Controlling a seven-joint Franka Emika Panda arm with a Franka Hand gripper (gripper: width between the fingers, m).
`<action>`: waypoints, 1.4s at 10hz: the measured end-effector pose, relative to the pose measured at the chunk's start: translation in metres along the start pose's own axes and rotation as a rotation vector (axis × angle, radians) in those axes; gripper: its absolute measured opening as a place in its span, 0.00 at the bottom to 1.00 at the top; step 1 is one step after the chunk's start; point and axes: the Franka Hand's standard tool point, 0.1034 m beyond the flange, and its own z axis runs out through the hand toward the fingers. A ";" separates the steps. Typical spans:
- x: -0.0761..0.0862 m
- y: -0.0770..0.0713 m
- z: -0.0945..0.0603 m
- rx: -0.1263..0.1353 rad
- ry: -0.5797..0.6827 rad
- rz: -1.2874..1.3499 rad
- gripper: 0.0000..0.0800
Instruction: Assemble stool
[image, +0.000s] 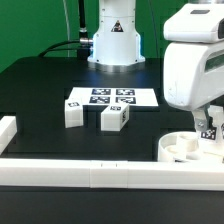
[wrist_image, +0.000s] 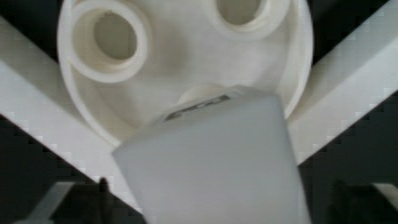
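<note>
The leg stands right between the jaws, its long axis running along their line of reach, straight out toward the seat just beyond the tips. That line is what the coming move turns on, I judge: the leg must go squarely into a socket, so any tilt off the seat's face would make it bind. The seat rests on the desk directly under the jaws, close against the rail. The wrist view shows the leg's far end meeting the seat's face near two open sockets, which the exterior view does not; whether that end is already in a socket of its own is hidden. The exterior view gives only a tag of the leg peeking out below the arm's bulk. It does show two spare legs lying well apart from the jaws, toward the exterior view's left, just beside the marker board. Neither view shows the pads against the leg's sides, and the jaws are not yet grasping it, only flanking it.
</note>
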 end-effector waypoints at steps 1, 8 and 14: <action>0.000 0.000 0.000 0.000 0.000 0.000 0.65; 0.001 0.001 0.000 0.004 0.003 0.220 0.44; 0.001 0.001 0.001 0.031 0.011 0.705 0.44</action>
